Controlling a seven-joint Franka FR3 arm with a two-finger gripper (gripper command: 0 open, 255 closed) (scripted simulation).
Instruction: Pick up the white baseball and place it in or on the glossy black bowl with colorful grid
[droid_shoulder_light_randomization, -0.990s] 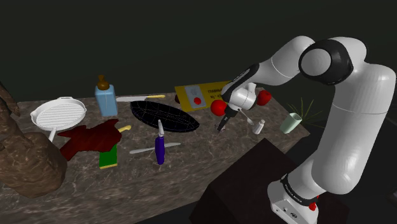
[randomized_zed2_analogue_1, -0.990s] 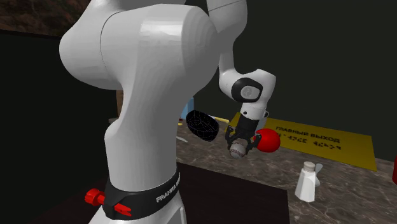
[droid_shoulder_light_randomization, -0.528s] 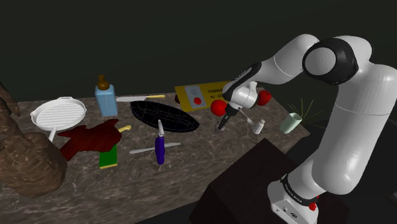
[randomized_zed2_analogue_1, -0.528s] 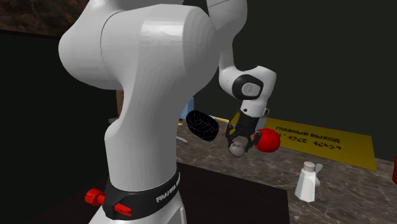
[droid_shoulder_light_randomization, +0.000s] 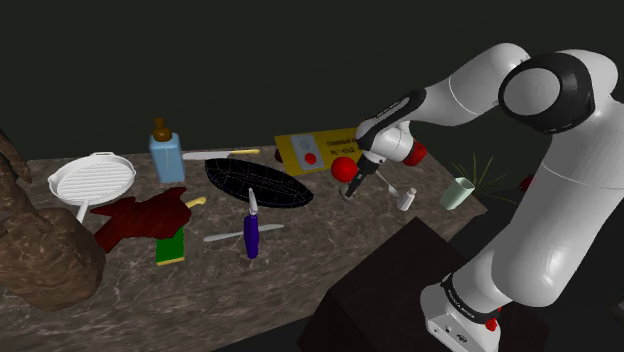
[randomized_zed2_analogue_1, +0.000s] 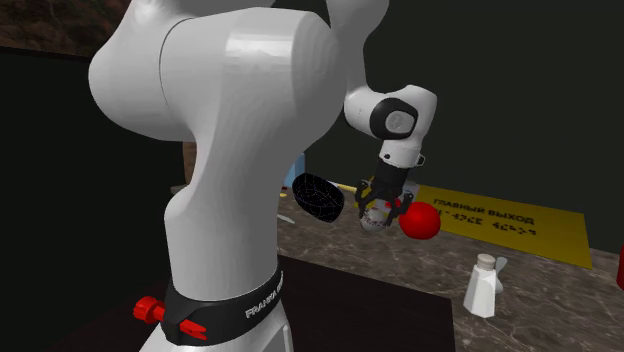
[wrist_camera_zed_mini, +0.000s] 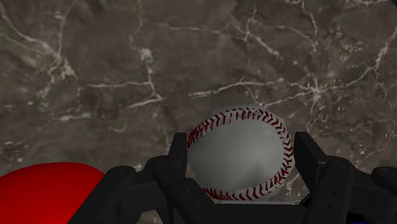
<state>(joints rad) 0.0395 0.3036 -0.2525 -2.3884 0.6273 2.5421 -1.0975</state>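
A white baseball with red stitching sits clasped between my two black fingers, held a little above the dark marbled tabletop. In the second exterior view my gripper hangs with the baseball beside a red round thing. The glossy black bowl with thin coloured grid lines lies on the table, off to the shoulder view's left of my gripper. The same bowl appears behind the arm in the second exterior view.
A red ball sits right by the gripper, another red thing behind the wrist. A small white bottle and pale green cup stand near the table's right end. A yellow sign, purple knife and blue bottle surround the bowl.
The gripper has risen a little with the baseball still in it, and the wrist has straightened. The arm's elbow has swung towards the shoulder view's right.
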